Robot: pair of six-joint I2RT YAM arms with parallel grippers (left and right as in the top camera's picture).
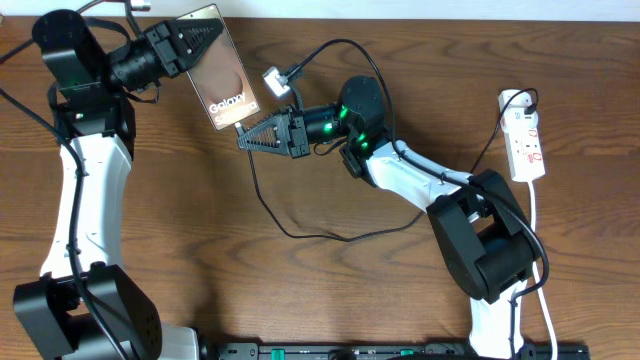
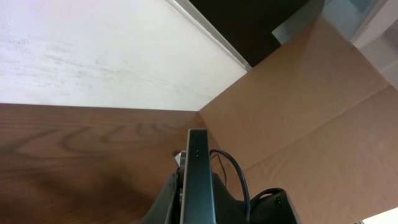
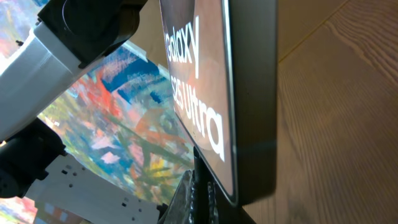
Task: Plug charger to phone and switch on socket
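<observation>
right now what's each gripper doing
left gripper: closed on the phone
right gripper: closed, apparently on the charger plug

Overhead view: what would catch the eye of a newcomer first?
The phone, its screen reading "Galaxy", is held up at the top left by the left fingers. The right fingers reach its lower edge, a thin black cable loops below, and a white power strip lies far right.

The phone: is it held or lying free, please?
Held: the left gripper is shut on the phone; the left wrist view shows it clamped edge-on.
</observation>
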